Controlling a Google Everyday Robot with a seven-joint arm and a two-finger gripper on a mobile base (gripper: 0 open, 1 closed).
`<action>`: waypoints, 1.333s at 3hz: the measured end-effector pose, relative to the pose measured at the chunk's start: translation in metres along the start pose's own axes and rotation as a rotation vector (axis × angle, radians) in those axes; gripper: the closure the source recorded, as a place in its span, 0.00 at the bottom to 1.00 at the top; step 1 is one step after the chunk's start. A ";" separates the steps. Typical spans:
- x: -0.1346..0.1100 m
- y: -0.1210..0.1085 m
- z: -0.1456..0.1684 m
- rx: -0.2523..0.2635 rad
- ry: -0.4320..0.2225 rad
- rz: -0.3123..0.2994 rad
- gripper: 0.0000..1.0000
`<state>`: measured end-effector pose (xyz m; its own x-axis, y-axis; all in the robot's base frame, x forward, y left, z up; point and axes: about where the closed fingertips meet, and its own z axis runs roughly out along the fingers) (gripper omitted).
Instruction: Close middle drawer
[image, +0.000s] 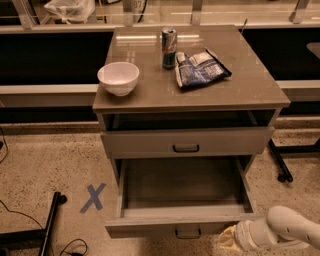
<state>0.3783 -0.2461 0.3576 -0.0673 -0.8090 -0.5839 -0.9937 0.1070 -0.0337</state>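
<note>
Hand (226, 239) beside one open middle drawer (150, 226)

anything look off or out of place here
The middle drawer is pulled far out, empty; the top drawer looks slightly ajar. The gripper sits low by the middle drawer's front right corner. Nothing spilled on top.

High frontal view down over middle drawer (182, 190), pincer (227, 239) bottom right.
</note>
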 end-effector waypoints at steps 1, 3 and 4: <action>0.000 -0.028 0.011 0.029 0.008 -0.001 1.00; -0.013 -0.045 0.023 0.047 0.010 -0.063 1.00; -0.019 -0.077 0.035 0.080 0.023 -0.121 1.00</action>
<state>0.4596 -0.2186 0.3432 0.0499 -0.8315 -0.5532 -0.9844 0.0526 -0.1679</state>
